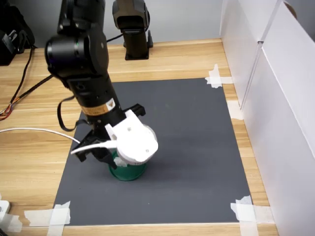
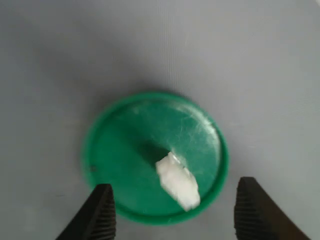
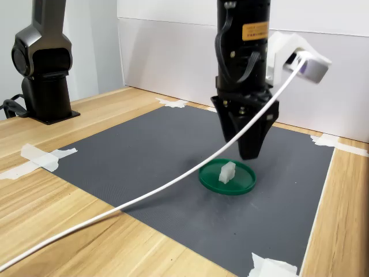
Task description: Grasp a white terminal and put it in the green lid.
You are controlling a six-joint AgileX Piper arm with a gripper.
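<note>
White terminal (image 3: pixel 227 172) on green lid (image 3: pixel 242 183), wrist-view clear

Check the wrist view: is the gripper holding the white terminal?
No. In the wrist view the white terminal lies on the green lid, clear of both gripper fingers, which stand wide apart.

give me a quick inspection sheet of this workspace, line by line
surface: dark grey mat taped at its corners onto a wooden table.
job's things: white terminal sits inside the green lid, near its middle, on the mat.
clutter: nothing seen loose on the mat; white tape pieces hold its corners.
claw: the claw hangs above the lid, open, holding nothing, apart from the terminal.
cables: white cable runs from the wrist camera across the table; dark cables lie at the first exterior view's left.
surroundings: white panels wall the table; the robot's own black arm base stands at the back.
</note>
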